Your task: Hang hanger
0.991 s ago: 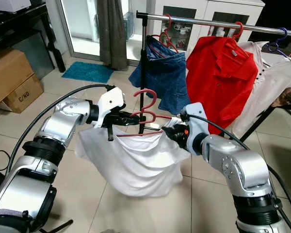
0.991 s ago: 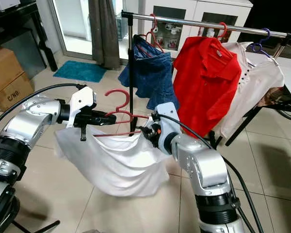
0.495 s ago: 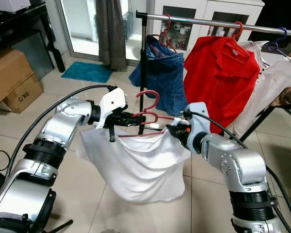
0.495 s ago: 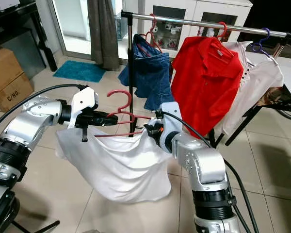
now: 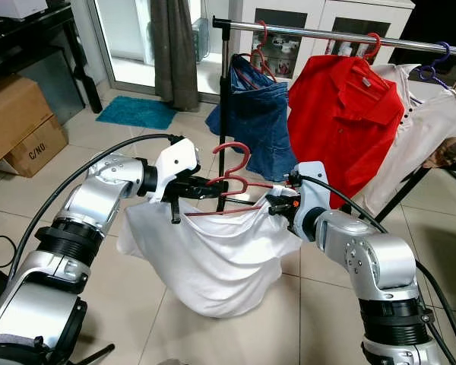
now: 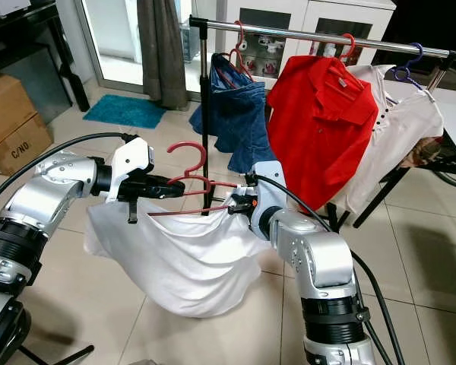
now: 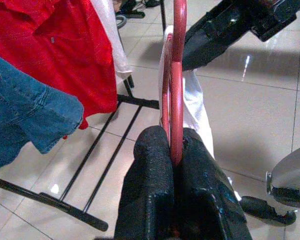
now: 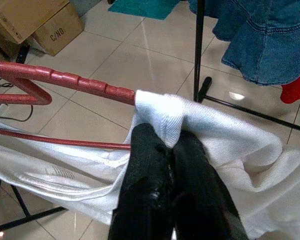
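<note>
Both hands hold a red hanger with a white shirt in front of the clothes rack.

The left hand [image 5: 205,185] is clenched on the red hanger [image 5: 232,182] near its hook, in the middle of the frame. The right hand [image 8: 169,145] is clenched on the collar of the white shirt [image 5: 213,255], at the hanger's end; the shirt hangs loose below both hands. Behind them the black rack pole [image 5: 224,114] stands upright, just behind the hook, between the hanger and the steel rail [image 5: 319,34] in the upper right. On the rail hang a denim garment [image 5: 254,118], a red shirt [image 5: 342,122] and a cream shirt [image 5: 429,129]. Cardboard boxes [image 5: 19,125] sit at the left edge, a teal mat [image 5: 137,112] lies beyond.
</note>
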